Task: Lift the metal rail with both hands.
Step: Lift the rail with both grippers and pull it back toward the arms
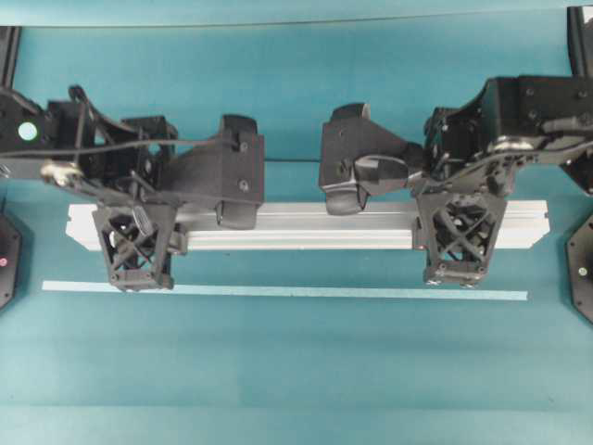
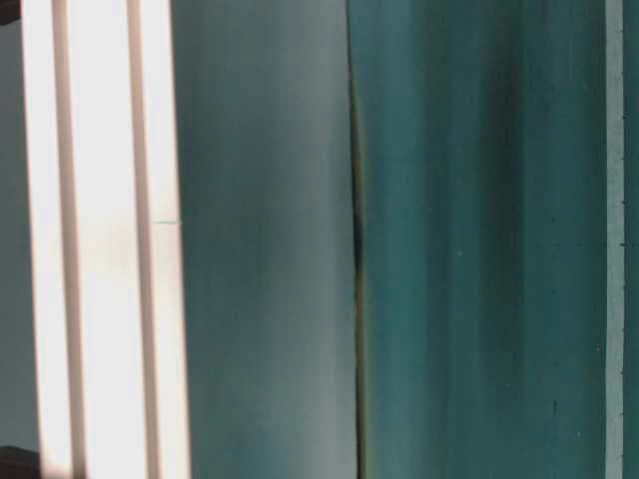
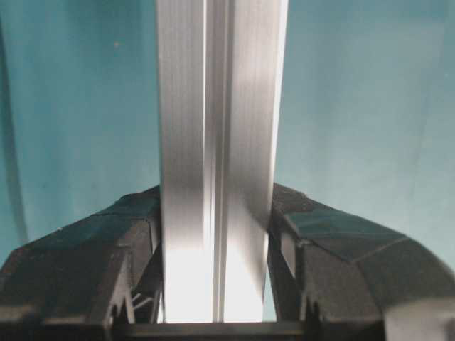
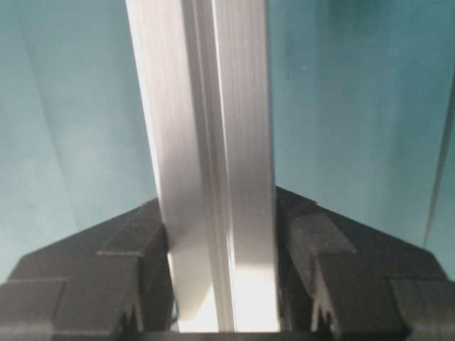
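Observation:
The metal rail (image 1: pixel 306 232) is a long silver grooved bar held left to right above the teal table. My left gripper (image 1: pixel 139 227) is shut on it near its left end, and my right gripper (image 1: pixel 460 227) is shut on it near its right end. In the left wrist view the rail (image 3: pixel 217 142) runs between both black fingers (image 3: pixel 121 241), which press its sides around my left gripper (image 3: pixel 217 206). In the right wrist view the rail (image 4: pixel 206 128) is likewise clamped in my right gripper (image 4: pixel 217 206). It is off the table. The table-level view shows it as bright stripes (image 2: pixel 100 249).
A thin pale-green tape strip (image 1: pixel 278 291) lies on the table just in front of the rail and parallel to it; it also shows in the table-level view (image 2: pixel 614 239). Black arm bases stand at the left and right table edges (image 1: pixel 582 269).

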Tool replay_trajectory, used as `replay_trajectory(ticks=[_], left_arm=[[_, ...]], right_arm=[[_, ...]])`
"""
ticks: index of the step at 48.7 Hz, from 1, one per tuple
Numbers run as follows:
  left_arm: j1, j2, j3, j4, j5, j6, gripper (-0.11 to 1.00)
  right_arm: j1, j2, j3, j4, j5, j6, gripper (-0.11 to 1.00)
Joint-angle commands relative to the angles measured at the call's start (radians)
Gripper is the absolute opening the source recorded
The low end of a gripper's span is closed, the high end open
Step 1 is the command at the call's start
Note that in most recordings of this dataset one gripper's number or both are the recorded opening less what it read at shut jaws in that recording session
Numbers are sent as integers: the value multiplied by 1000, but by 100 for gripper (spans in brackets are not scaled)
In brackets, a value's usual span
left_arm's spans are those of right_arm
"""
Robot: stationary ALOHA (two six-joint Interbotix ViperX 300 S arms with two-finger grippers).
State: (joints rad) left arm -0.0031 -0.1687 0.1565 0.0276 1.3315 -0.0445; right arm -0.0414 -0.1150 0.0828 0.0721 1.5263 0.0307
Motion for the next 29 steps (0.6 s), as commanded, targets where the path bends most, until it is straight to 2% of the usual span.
replay_trajectory(ticks=[1, 13, 29], left_arm=[[3, -31, -55, 2, 20, -2, 36], [5, -26, -106, 2, 75, -2, 36], [17, -20, -181, 0, 152, -2, 36]], right_arm=[[-3, -15, -37, 3, 12, 14, 35], [-3, -12, -91, 2, 72, 14, 35], [-3, -11, -144, 2, 89, 14, 35]])
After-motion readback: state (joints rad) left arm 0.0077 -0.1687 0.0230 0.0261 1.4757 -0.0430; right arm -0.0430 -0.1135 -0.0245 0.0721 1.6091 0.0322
